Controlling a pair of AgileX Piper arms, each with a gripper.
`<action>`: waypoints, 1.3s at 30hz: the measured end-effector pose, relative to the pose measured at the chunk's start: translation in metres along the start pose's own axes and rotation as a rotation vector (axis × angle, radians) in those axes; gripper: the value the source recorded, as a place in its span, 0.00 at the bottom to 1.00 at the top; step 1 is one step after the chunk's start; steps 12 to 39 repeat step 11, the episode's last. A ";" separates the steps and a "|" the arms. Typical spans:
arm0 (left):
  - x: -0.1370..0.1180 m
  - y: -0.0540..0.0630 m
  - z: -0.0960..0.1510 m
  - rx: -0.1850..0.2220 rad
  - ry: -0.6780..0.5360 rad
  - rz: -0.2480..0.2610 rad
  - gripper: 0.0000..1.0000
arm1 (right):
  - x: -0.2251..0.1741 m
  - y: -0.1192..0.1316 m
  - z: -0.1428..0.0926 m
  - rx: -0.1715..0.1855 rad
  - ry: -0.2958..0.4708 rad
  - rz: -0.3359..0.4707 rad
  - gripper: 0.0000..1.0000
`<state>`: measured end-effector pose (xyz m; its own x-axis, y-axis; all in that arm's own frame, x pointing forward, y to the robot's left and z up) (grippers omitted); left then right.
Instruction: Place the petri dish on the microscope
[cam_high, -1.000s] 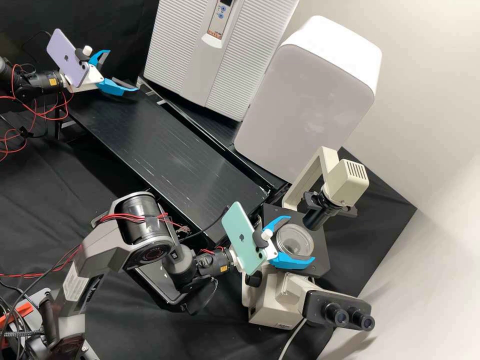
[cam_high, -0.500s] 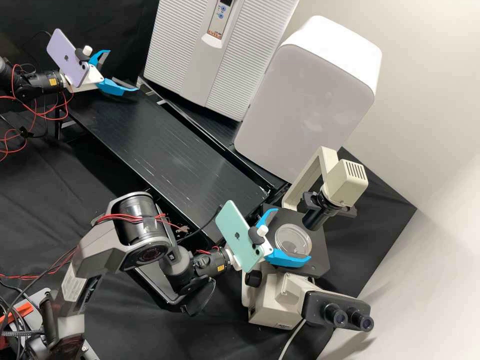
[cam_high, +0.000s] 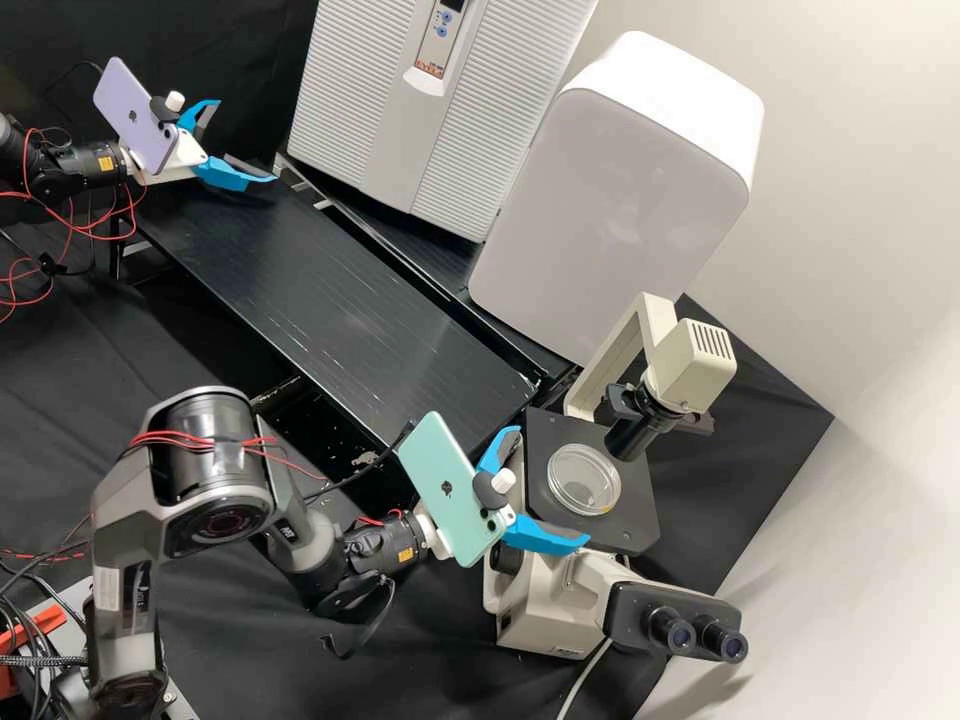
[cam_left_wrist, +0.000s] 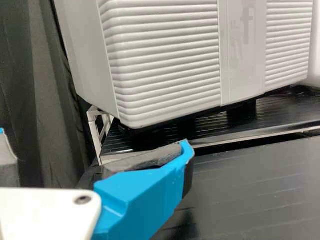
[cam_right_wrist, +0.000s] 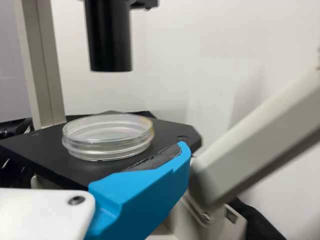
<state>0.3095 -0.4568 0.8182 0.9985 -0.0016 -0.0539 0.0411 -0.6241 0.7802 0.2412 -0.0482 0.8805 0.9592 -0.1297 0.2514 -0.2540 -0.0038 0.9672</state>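
The clear petri dish (cam_high: 584, 479) sits flat on the microscope's black stage (cam_high: 632, 522), and the right gripper (cam_high: 553, 487) is open just beside it.
In the high view, the dish is right of the middle of the frame, near the low end of the black tube (cam_high: 632, 436). The right gripper's blue fingers are wide apart, hold nothing, and do not touch the dish. The left gripper (cam_high: 247, 141), at the upper left of the frame, is open and has nothing in it; the big white ribbed box (cam_high: 400, 130) stands near it at the top.
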 end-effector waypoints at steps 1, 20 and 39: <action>0.000 0.000 0.000 0.000 0.000 0.000 1.00 | -0.004 0.002 0.000 0.008 -0.003 0.009 1.00; 0.000 0.000 0.000 0.000 0.000 0.000 1.00 | -0.052 0.006 -0.027 0.080 0.006 0.125 1.00; 0.000 0.000 0.000 0.000 0.000 0.000 1.00 | -0.052 0.006 -0.027 0.080 0.006 0.125 1.00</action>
